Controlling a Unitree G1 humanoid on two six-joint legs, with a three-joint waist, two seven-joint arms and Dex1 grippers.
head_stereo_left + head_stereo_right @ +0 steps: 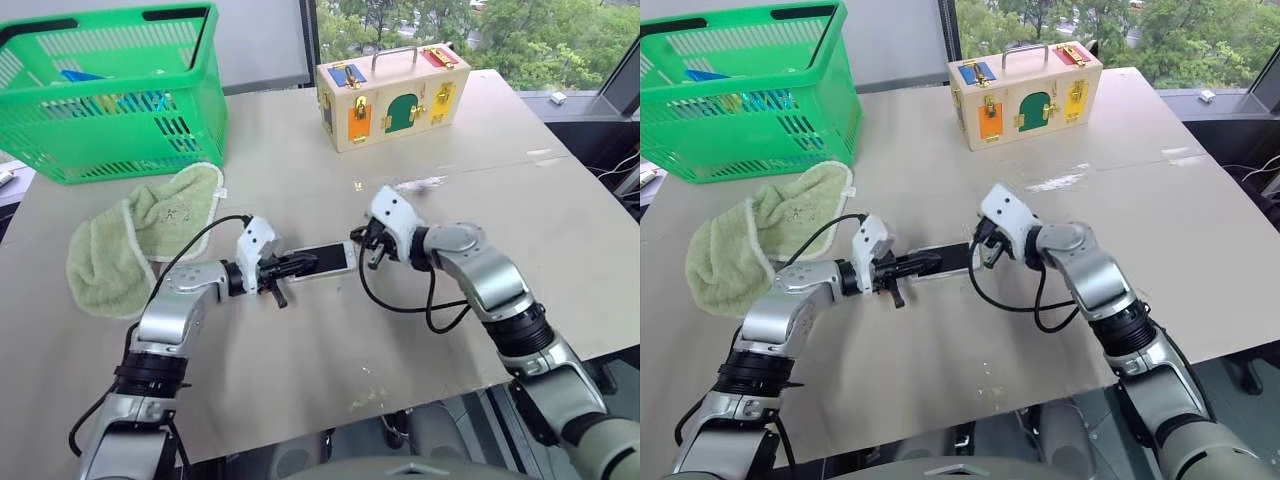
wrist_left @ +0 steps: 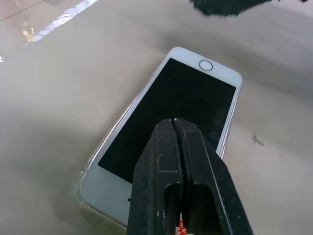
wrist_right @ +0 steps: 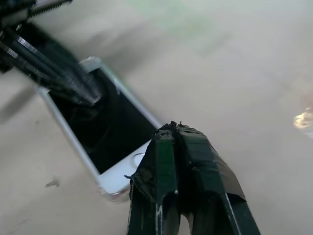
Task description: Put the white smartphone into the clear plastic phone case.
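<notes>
The white smartphone (image 2: 190, 93) lies flat, screen up, in the middle of the table (image 1: 300, 350). The clear plastic phone case (image 2: 79, 190) shows as a glossy rim around the phone's near corner and along one long side. My left gripper (image 2: 174, 122) is shut, and its tips sit over the black screen near the phone's left end (image 1: 305, 263). My right gripper (image 3: 171, 128) is also shut and holds nothing. It hangs just over the phone's home-button end (image 3: 120, 178), at the right. The two grippers face each other across the phone.
A green towel (image 1: 140, 240) lies to the left of my left arm. A green basket (image 1: 110, 90) stands at the back left, and a wooden latch box (image 1: 392, 95) at the back centre. The table's front edge runs just before my arms.
</notes>
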